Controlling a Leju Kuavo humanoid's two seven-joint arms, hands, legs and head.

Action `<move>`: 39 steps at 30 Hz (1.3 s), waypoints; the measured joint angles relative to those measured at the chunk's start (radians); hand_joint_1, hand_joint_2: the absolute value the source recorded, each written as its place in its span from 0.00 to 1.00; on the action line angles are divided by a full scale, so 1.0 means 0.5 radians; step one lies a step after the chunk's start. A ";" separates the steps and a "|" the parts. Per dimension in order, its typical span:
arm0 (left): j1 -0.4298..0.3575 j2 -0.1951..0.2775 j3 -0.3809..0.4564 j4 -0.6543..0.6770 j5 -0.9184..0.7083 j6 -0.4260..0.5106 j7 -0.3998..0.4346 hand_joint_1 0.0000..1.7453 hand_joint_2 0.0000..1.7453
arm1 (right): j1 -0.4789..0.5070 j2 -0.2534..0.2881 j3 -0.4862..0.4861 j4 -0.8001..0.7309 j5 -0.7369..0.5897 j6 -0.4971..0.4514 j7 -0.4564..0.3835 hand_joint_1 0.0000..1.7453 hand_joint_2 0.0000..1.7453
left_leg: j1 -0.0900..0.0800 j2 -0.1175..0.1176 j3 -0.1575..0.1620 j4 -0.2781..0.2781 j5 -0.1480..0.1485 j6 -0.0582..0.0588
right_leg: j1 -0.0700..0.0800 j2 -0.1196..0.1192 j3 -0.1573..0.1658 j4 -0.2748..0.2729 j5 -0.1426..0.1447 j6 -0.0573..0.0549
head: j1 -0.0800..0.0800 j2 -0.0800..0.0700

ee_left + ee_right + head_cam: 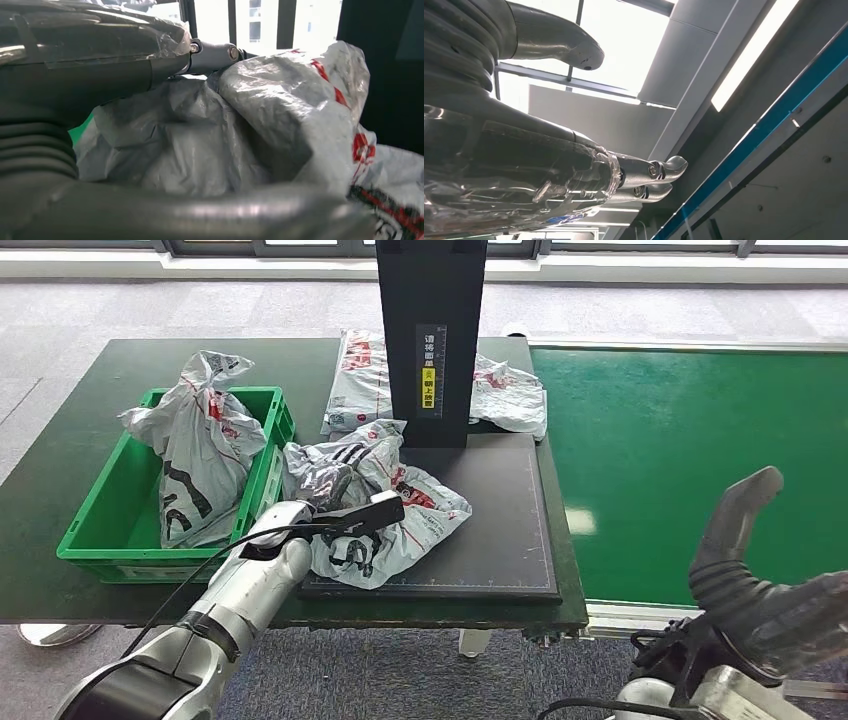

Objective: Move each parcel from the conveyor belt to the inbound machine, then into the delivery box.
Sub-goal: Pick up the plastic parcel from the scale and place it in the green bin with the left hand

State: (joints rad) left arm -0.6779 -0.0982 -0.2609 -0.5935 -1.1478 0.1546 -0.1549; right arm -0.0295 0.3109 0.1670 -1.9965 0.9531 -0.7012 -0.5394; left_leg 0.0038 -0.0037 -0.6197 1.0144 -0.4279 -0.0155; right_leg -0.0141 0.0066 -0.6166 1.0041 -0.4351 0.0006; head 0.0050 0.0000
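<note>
Right hand sits low beside the green belt, palm up, fingers apart and holding nothing. Left hand grips a crumpled grey parcel lying on the black scanner plate, beside the green box.

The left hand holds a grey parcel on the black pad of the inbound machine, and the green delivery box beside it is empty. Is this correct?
Not quite. The green delivery box is not empty: the head view shows a grey parcel already standing inside it. The rest holds: the left hand grips the crumpled parcel on the black pad of the inbound machine.
</note>
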 joint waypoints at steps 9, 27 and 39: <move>-0.027 -0.084 -0.015 0.201 -0.025 0.021 0.011 1.00 1.00 | -0.007 0.000 0.050 -0.041 0.251 0.000 0.321 0.00 1.00 | 0.000 0.000 0.000 0.000 0.000 0.000 | 0.000 -0.001 0.000 0.000 0.000 0.000 | 0.000 0.000; -0.118 -0.183 -0.027 0.330 -0.038 0.009 0.036 1.00 1.00 | -0.007 -0.002 0.089 -0.110 0.357 0.000 0.465 0.00 1.00 | 0.000 0.000 0.000 0.000 0.000 0.000 | 0.000 -0.001 0.001 0.000 0.000 0.000 | 0.000 0.000; -0.143 -0.191 -0.027 0.341 -0.011 0.070 0.036 1.00 1.00 | -0.002 -0.003 0.093 -0.129 0.377 0.000 0.435 0.00 1.00 | 0.000 0.000 0.000 0.000 0.000 0.000 | 0.000 -0.001 0.001 0.000 0.000 0.000 | 0.000 0.000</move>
State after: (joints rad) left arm -0.7495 -0.1936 -0.2746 -0.4230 -1.1531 0.1895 -0.1367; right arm -0.0306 0.3094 0.2136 -2.0612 1.1416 -0.7012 -0.3217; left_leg 0.0039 -0.0038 -0.6196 1.0145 -0.4278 -0.0155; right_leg -0.0140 0.0061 -0.6162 1.0041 -0.4350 0.0006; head 0.0051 0.0000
